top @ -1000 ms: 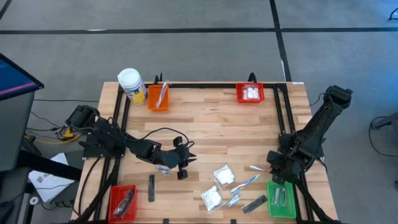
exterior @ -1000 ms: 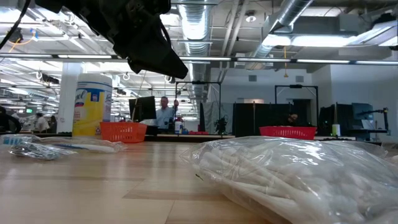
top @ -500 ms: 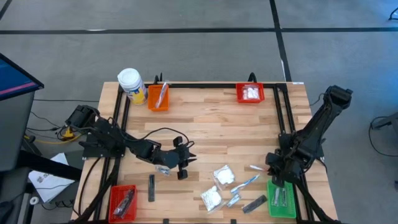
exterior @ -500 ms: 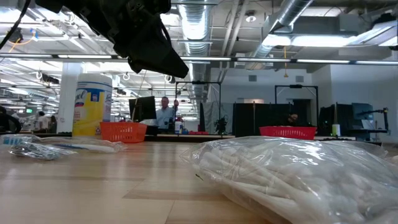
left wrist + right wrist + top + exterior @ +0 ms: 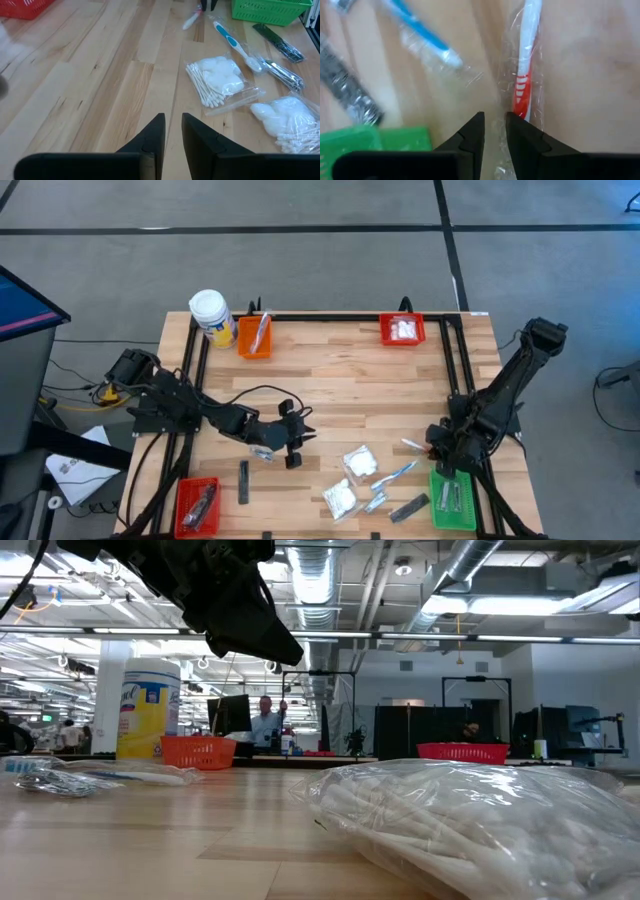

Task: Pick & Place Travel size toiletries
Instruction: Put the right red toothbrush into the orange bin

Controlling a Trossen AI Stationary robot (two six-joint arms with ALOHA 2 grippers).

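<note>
The jaws of the right gripper [image 5: 494, 116] stand nearly together, only a thin slot between them, and they are still closing over the red-and-white toothbrush [image 5: 527, 55] at its red end; I judge this not yet a grip on the film or on the handle itself, which lies just beside one finger. The toothbrush's long axis runs straight away from the jaws, red grip nearest, white stem and head farthest; so any lift, once it is gripped, would carry it hanging from one end, free to swing. In the high view it lies near the table's right edge, touching the right gripper, with the green bin [image 5: 452, 526] just beside them towards the table's front edge; the right arm is clearly the nearer one. The left gripper [image 5: 172, 120] hovers over bare wood left of the table's middle, its jaws all but closed on nothing, well apart from this toothbrush.

The wrap is thin, glossy and crinkled, likely slippery and easily torn; the handle inside is hard, slim plastic. A blue-and-white toothbrush [image 5: 420, 37] in the same sort of film lies close by at a slant, apart from the red-and-white one; a dark grey bar [image 5: 350, 95], flat with a glittery wrapper, lies near the bin's ribbed plastic wall. Two puffy packets [image 5: 217, 80] of cotton swabs and pads, soft and lumpy in clear bags, sit in front of the left gripper. The table [image 5: 340, 385] is smooth pale planks.
</note>
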